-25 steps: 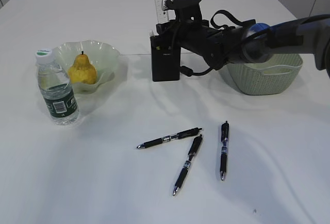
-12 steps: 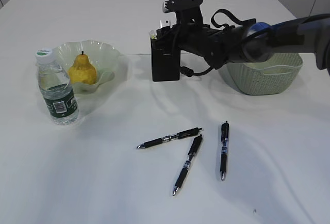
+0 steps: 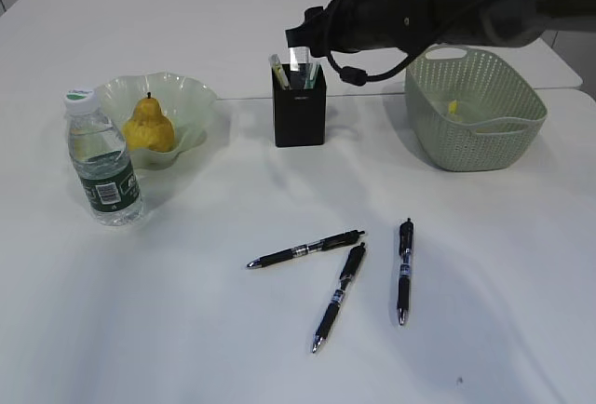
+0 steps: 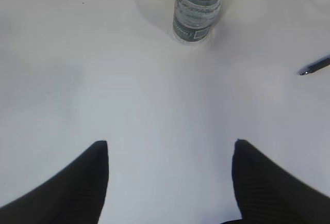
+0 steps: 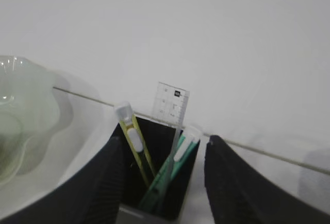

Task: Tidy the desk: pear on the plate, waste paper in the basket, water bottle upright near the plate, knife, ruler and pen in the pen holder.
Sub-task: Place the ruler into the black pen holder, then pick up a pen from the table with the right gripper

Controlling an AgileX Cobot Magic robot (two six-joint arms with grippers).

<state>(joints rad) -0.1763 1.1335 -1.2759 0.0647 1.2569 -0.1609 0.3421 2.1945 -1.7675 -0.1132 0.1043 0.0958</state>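
We have let go of the ruler, now standing in the pen holder, and lifted our right fingers away spread and empty toward the upper middle, so three pens on the tabletop remain, while the left fingers hang apart and empty.

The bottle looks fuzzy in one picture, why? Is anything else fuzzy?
Left wrist view: the bottle is far off, so soft. Right wrist view: the ruler shows fairly sharp, but the claw fingers are near and dark. Exterior view: even light, soft shadows.
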